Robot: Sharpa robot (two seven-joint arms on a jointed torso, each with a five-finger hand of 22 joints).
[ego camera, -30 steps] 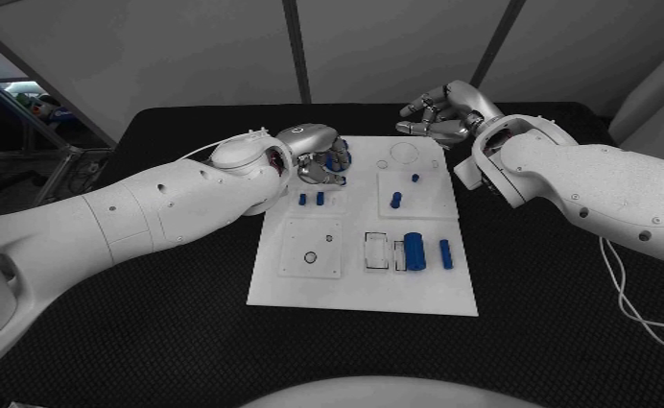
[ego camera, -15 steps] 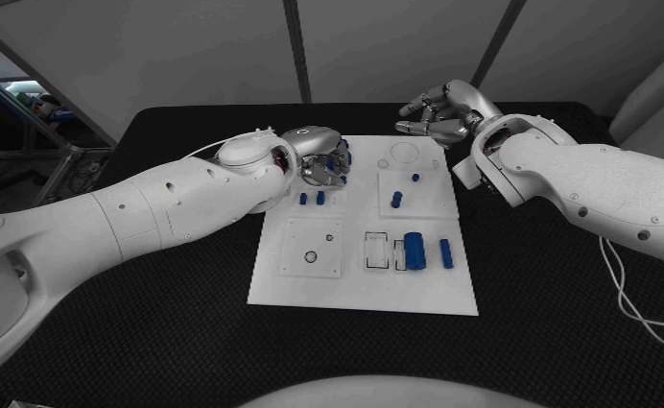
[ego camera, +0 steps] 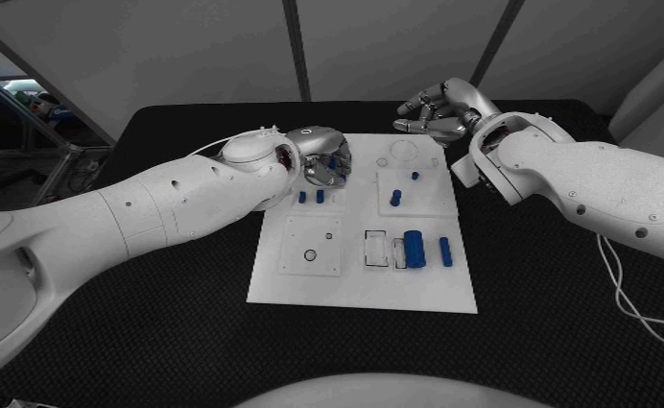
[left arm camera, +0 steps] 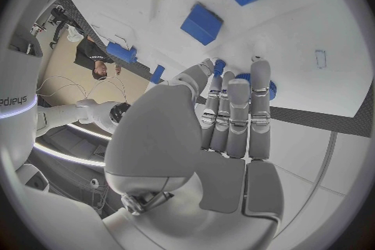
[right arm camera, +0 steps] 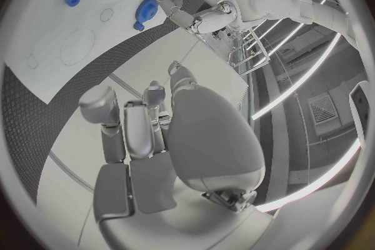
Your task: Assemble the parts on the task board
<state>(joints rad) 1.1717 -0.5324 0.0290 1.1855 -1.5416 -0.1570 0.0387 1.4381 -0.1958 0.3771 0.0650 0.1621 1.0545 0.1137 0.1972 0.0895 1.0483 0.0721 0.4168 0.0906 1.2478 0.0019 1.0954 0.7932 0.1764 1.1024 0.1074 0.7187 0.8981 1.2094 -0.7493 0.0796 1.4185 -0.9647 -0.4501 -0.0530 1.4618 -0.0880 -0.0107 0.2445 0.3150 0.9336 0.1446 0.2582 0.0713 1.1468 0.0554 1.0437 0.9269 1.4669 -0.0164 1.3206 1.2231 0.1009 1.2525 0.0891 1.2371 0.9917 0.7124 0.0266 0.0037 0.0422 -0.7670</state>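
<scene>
Pinching a blue part (left arm camera: pixel 262 89) at the board's (ego camera: pixel 363 288) far-left corner, left hand (ego camera: pixel 321 156) now shifted slightly inward, likely seating it; right hand (ego camera: pixel 440 112) curled empty beyond the far edge, unmoved.

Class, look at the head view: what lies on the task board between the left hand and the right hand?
Bare white task board with a faint circle outline, between left hand and right hand.

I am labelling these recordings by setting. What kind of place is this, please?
Probably a robotics lab or test cell, not a home. A white task board with small blue parts lies on a black table, grey panel walls stand behind it, and the left hand works at the board.
</scene>
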